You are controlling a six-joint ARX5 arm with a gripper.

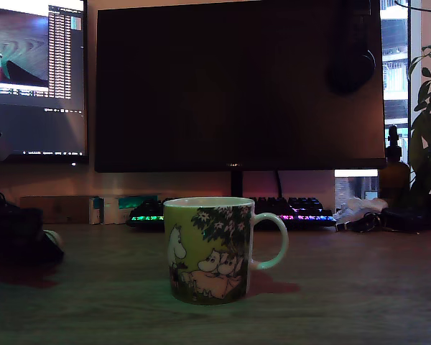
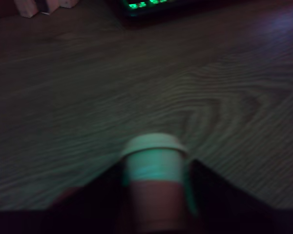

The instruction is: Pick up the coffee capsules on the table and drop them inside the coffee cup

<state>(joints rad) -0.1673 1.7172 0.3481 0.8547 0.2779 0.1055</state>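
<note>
Capsule (image 2: 154, 168), mint-rimmed, tipped over: clamped between the claw's (image 2: 155, 195) dark fingers (image 2: 212, 195), low over the table (image 2: 136, 87). Coffee cup (image 1: 210, 250), cartoon print: stands mid-desk, well apart from the claw, toward the exterior view's right. Keyboard (image 1: 230, 213), lit: behind.

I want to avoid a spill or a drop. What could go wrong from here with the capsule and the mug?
1. The capsule sits between the dark jaws at the table; the wrist view is blurred, so a firm hold is unsure and it might slip.
2. The mug stands far off toward the exterior view's right, a long carry.
3. Its opening is narrow; a release off centre could hit the rim.
</note>
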